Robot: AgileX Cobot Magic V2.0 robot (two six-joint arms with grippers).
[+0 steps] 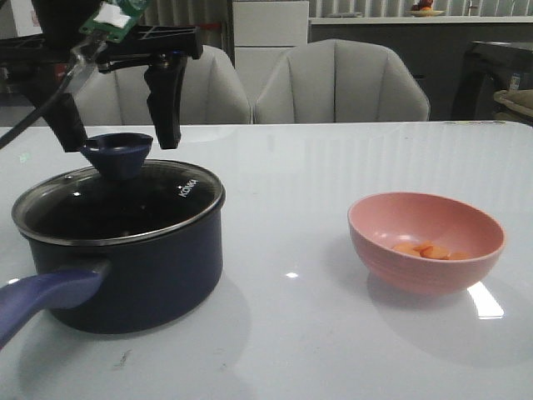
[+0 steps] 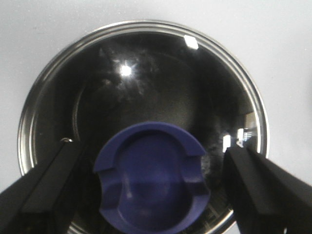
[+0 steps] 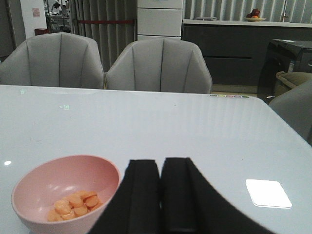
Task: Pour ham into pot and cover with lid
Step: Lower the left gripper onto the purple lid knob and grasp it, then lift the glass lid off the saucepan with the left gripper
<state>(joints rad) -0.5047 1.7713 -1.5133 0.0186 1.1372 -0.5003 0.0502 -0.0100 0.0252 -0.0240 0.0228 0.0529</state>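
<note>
The pot (image 1: 146, 275) stands on the table's left, its purple-blue handle (image 1: 42, 296) pointing toward the front. The glass lid (image 1: 125, 204) rests on its rim, also seen as the lid (image 2: 146, 83) from above. My left gripper (image 1: 122, 140) is open, one finger on each side of the knob (image 2: 151, 185), with a gap on both sides. The ham (image 1: 429, 250) lies in the pink bowl (image 1: 433, 279) on the right. My right gripper (image 3: 161, 168) is shut on nothing, well short of the bowl (image 3: 53, 178) holding the ham (image 3: 75, 204); it does not show in the front view.
The glossy white table (image 1: 316, 175) runs back to two grey chairs (image 1: 341, 83) at its far edge. A wide stretch of tabletop separates pot and bowl. A bright light reflection (image 3: 268, 192) lies on the table near the right gripper.
</note>
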